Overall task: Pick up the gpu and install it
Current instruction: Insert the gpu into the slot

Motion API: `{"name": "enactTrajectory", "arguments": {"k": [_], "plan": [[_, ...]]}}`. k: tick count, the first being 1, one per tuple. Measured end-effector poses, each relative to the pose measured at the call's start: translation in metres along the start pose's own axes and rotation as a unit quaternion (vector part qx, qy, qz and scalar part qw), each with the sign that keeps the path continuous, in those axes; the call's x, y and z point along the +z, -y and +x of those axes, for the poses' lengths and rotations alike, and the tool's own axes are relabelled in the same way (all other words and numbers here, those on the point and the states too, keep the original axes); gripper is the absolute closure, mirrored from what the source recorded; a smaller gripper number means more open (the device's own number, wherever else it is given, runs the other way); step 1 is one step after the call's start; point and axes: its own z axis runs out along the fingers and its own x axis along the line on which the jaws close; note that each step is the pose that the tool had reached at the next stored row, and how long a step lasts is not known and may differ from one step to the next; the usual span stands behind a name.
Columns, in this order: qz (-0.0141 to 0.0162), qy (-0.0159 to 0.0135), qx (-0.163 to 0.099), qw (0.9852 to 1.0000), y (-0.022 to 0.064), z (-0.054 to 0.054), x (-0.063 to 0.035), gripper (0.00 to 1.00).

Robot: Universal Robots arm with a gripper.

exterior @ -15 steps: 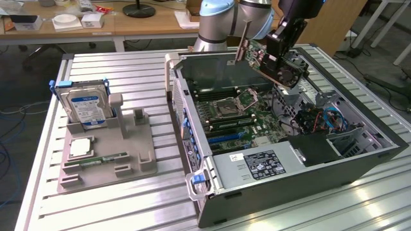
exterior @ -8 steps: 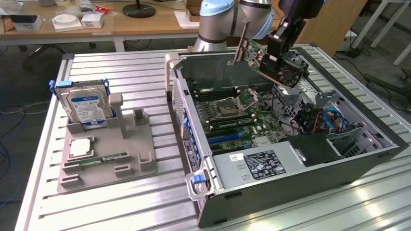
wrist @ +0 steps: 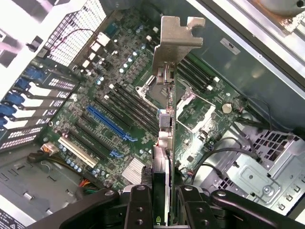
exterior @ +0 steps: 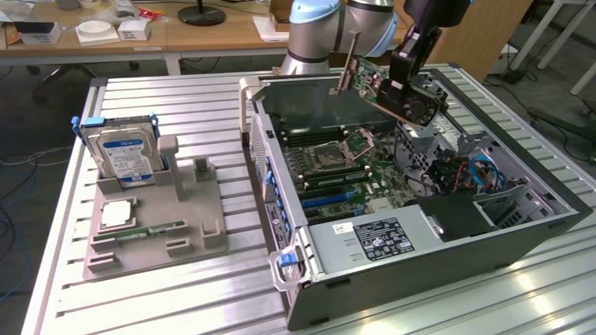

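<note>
The gpu (exterior: pixel 373 75) hangs tilted in the air over the far side of the open computer case (exterior: pixel 521 241), its silvery bracket toward the exterior view's left. My gripper (exterior: pixel 408 87) is shut on the gpu from above, near its black fan end. In the wrist view the gpu (wrist: pixel 164 157) is seen edge-on with its metal bracket (wrist: pixel 175 43) farthest from the camera, clamped between the two black fingers (wrist: pixel 138 205). Below it lies the motherboard (wrist: pixel 119 95) with a blue slot (wrist: pixel 112 125) and several black slots beside it.
A grey parts holder (exterior: pixel 186 230) on the slatted table holds an upright hard drive (exterior: pixel 125 153), a processor chip (exterior: pixel 116 213) and a green memory stick (exterior: pixel 149 230). Inside the case are a power supply (exterior: pixel 377 241), drive cage and cables (exterior: pixel 475 174).
</note>
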Motion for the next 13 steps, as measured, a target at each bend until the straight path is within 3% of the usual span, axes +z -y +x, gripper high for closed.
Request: {"name": "enactTrajectory", "arguments": {"k": [13], "plan": [[-0.0004,-0.0010,-0.046,0.9990,0.0003,0.0002,-0.0001,0.74]]}}
